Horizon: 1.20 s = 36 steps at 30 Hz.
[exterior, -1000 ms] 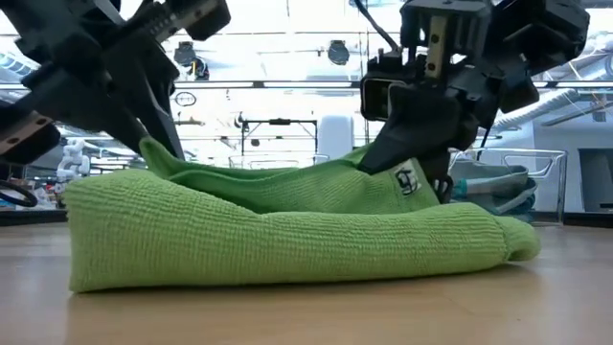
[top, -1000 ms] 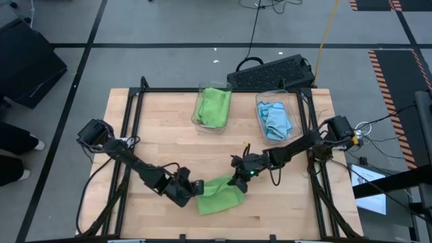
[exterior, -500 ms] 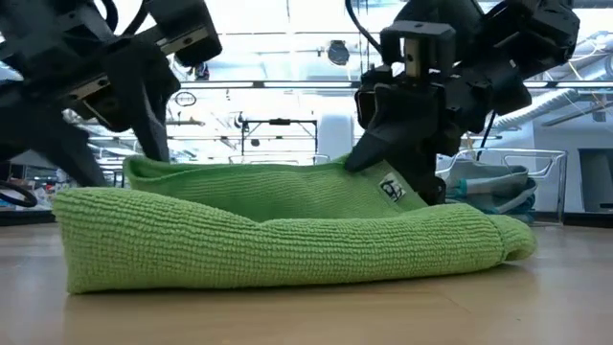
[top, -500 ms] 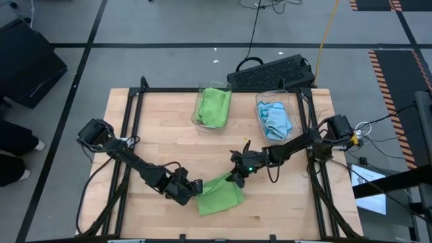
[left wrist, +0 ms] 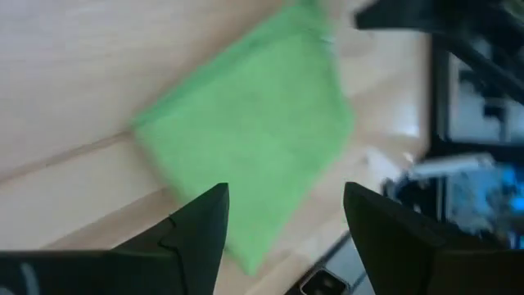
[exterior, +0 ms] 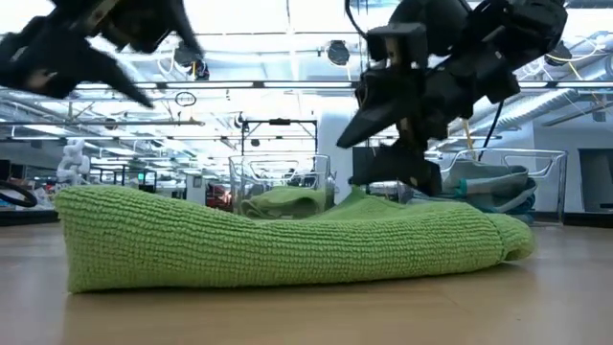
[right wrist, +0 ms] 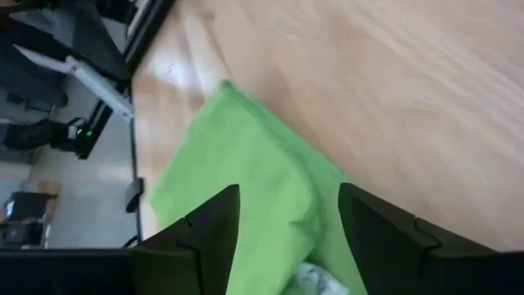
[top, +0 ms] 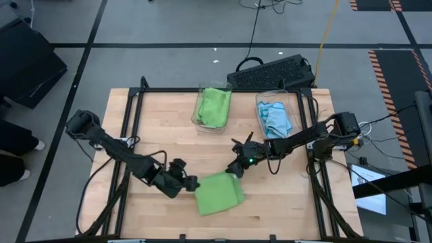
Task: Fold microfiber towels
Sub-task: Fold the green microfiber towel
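High view: a folded green towel (top: 219, 193) lies flat on the wooden table (top: 162, 128), near the front edge and about midway across. My left gripper (top: 190, 182) sits just beside the towel's left edge; my right gripper (top: 235, 169) sits just off its far right corner. Neither holds the cloth. At the back of the table, one clear bin (top: 213, 106) holds another green towel (top: 214, 108), and a second bin (top: 277, 115) holds blue towels (top: 275, 120).

Low view: the green towel (exterior: 278, 240) rests on the tabletop as a thick folded pad. My right gripper (exterior: 388, 139) hangs above its far right part, clear of it. My left gripper (exterior: 115, 43) is raised at upper left, blurred.

Left wrist view: my fingers (left wrist: 196, 225) stand wide apart with nothing between them; the green towel (left wrist: 254, 147) lies ahead on the wood.

Right wrist view: my fingers (right wrist: 209, 225) are spread, empty, over the green towel (right wrist: 246, 197).
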Tool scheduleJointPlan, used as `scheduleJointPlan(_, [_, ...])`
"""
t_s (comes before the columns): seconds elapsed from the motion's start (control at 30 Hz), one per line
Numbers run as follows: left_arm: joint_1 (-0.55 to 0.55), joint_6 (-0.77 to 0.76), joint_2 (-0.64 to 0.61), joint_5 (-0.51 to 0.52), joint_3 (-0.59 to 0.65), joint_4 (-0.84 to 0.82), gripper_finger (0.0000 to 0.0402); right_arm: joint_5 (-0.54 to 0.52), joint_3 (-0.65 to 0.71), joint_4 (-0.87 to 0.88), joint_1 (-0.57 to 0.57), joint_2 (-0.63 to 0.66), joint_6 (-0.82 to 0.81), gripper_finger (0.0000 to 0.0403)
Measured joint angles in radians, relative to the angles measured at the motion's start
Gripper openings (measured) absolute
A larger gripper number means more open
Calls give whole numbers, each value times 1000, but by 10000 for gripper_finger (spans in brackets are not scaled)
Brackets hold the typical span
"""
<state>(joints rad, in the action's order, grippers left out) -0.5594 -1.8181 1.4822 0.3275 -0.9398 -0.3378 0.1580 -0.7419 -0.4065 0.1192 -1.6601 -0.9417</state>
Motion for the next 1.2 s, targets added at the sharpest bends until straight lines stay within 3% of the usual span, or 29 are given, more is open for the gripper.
scheduleJointPlan(0.17, [-7,230,50,41,0,212,243,-2,1,-51,39,35,36,190])
scheduleJointPlan(0.4, [-7,367,206,200,0,457,239,-36,0,-103,140,23,74,157])
scheduleJointPlan(0.6, [-3,516,344,208,0,592,174,-49,2,-225,158,-83,144,94])
scheduleJointPlan(0.7, [-12,563,389,202,1,564,118,-52,1,-323,158,-164,148,55])
scheduleJointPlan(0.87, [-9,492,464,116,1,490,46,-81,0,-349,158,-254,169,5])
scheduleJointPlan(1.07, [4,515,449,40,-5,390,12,-77,0,-368,141,-259,169,11])
scheduleJointPlan(1.2, [8,579,364,-5,2,295,10,-79,3,-360,136,-150,157,6])
